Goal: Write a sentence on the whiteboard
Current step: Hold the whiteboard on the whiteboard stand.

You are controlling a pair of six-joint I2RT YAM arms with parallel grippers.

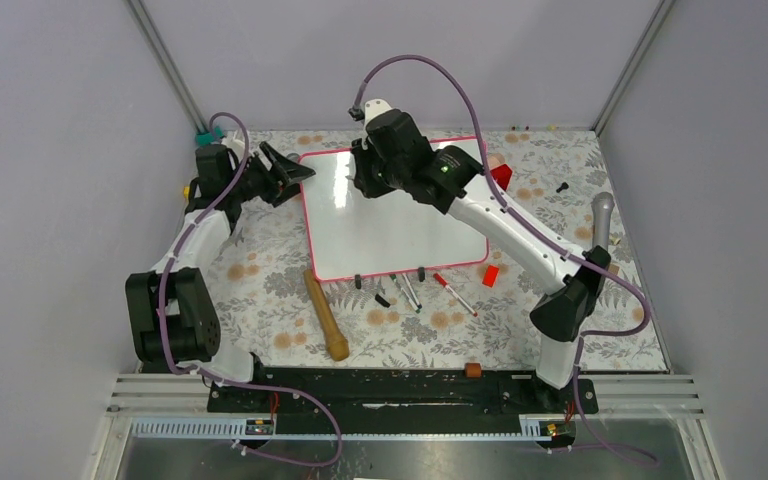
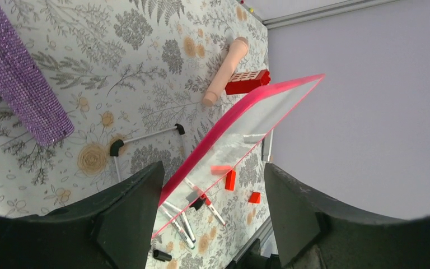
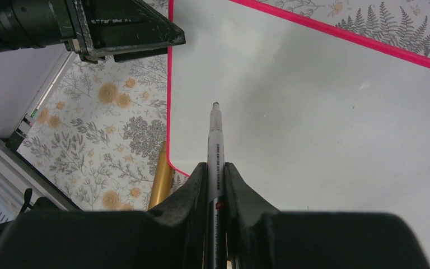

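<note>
Covering the whole table is a floral cloth (image 1: 260,290), pale with grey ferns and orange blossoms. Plain lavender-grey walls (image 1: 60,150) close it in on three sides, with slim metal posts running up the far corners.

The whiteboard (image 1: 390,235) stands propped up on the far middle of the cloth, slightly skewed, its pink-red frame bright against the pattern and its glossy white face catching reflections.

The left gripper (image 1: 285,170) sits at the board's far left corner. In the left wrist view its fingers (image 2: 129,218) stand released, well apart, with the pink edge of the whiteboard (image 2: 257,112) running between them.

The right gripper (image 3: 215,168) is clenched on a marker pen (image 3: 215,140), whose dark tip points onto the whiteboard (image 3: 313,112) near its left edge. Whether the tip touches the surface I cannot tell.

Just beside the board's near edge lie several loose markers (image 1: 407,292), a small red block (image 1: 490,275) and a wooden handle (image 1: 325,315). A grey handle (image 1: 601,215) rests near the right wall.
</note>
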